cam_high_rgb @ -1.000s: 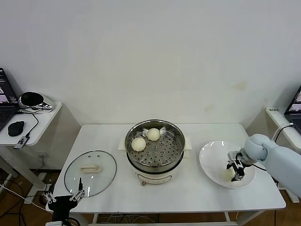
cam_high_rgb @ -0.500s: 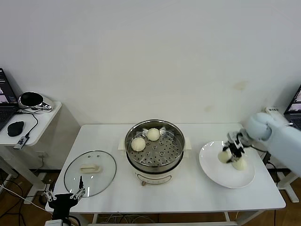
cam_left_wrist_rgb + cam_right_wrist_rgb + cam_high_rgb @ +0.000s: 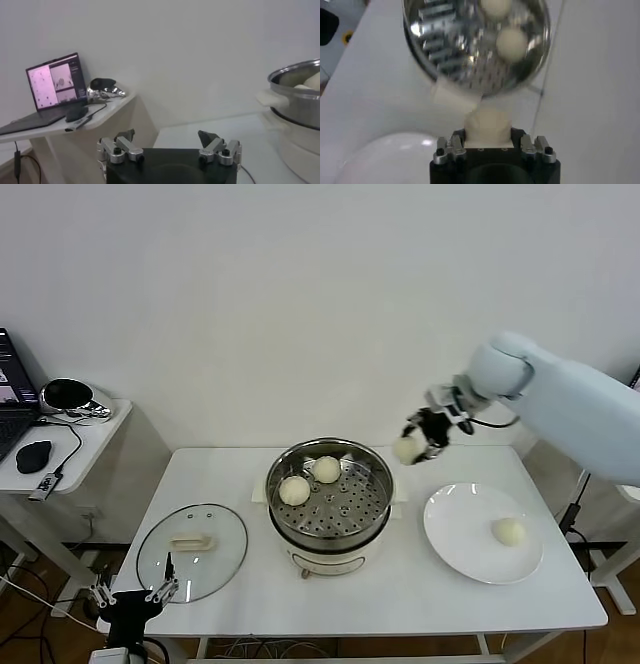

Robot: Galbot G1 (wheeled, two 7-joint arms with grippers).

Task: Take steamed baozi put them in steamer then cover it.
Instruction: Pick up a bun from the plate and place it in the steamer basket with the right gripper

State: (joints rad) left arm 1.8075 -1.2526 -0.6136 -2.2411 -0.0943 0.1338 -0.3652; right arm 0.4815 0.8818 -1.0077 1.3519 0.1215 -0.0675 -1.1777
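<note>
My right gripper (image 3: pixel 419 438) is shut on a cream-white baozi (image 3: pixel 407 449) and holds it in the air just right of the steamer (image 3: pixel 330 502); the held bun fills the jaws in the right wrist view (image 3: pixel 487 126). Two baozi (image 3: pixel 294 490) (image 3: pixel 326 469) lie on the perforated tray inside the steel steamer, also seen in the right wrist view (image 3: pixel 512 42). One baozi (image 3: pixel 509 531) lies on the white plate (image 3: pixel 462 534). The glass cover (image 3: pixel 192 550) lies flat on the table at the left. My left gripper (image 3: pixel 133 599) is open and empty, just in front of the table's front left edge.
A side table (image 3: pixel 70 436) at the far left holds a laptop (image 3: pixel 50 82), a mouse (image 3: pixel 34 454) and a dark bowl-like object. The steamer's rim shows at the edge of the left wrist view (image 3: pixel 300 95). The white wall stands close behind the table.
My right gripper closed on a baozi on the plate, lifted it and carried it up and left toward the steamer. One bun stays on the plate. The left arm stayed parked.
</note>
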